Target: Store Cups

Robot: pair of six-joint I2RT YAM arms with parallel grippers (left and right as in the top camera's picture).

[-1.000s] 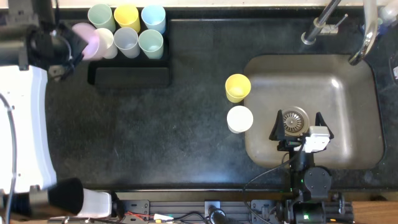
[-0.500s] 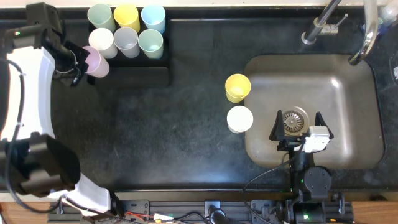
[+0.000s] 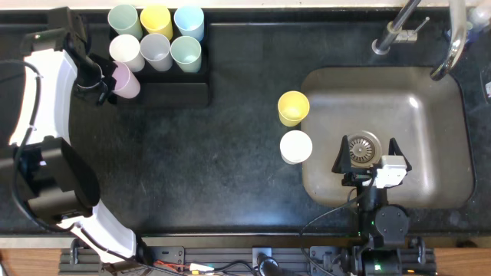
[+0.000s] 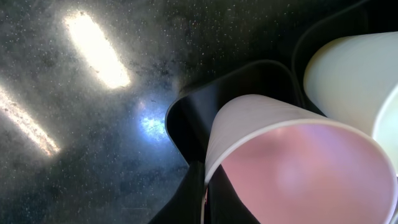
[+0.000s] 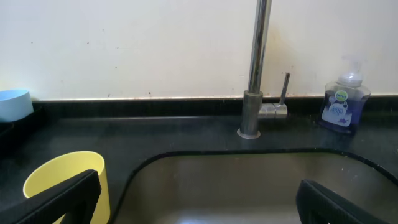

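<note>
Nearest the bases: right gripper (image 3: 367,157) over the sink (image 3: 430,115), same place as a second ago, fingers spread wide, nothing between them

White cup (image 3: 296,146) and yellow cup (image 3: 293,107) on the counter just beside the sink's left rim, neither has moved

Farther up, left side: the change. Left gripper (image 3: 107,79) has carried the pink cup (image 3: 126,80) down from beside the rack's middle row to the left end of its front row. Fingers closed on the cup near its rim; cup tilted, mouth towards the wrist camera. It hangs over the corner slot of the rack (image 3: 161,93), just beside the white cup in the row behind (image 3: 125,48). Whether its base touches the rack I cannot tell

Judgement: pink cup about to be seated; needs righting, then release. Two loose cups left after that

Count, near to far:
- grippers: 2
- loose cups on counter: 2 (white, yellow)
- cups held: 1 (pink)
- cups standing in rack: 6, two rows of three
- cups in all: 9
- front row of rack: no cup seated yet
- racks: 1; sinks: 1; taps (image 3: 399,27): 1; soap bottles (image 5: 345,99): 1
</note>
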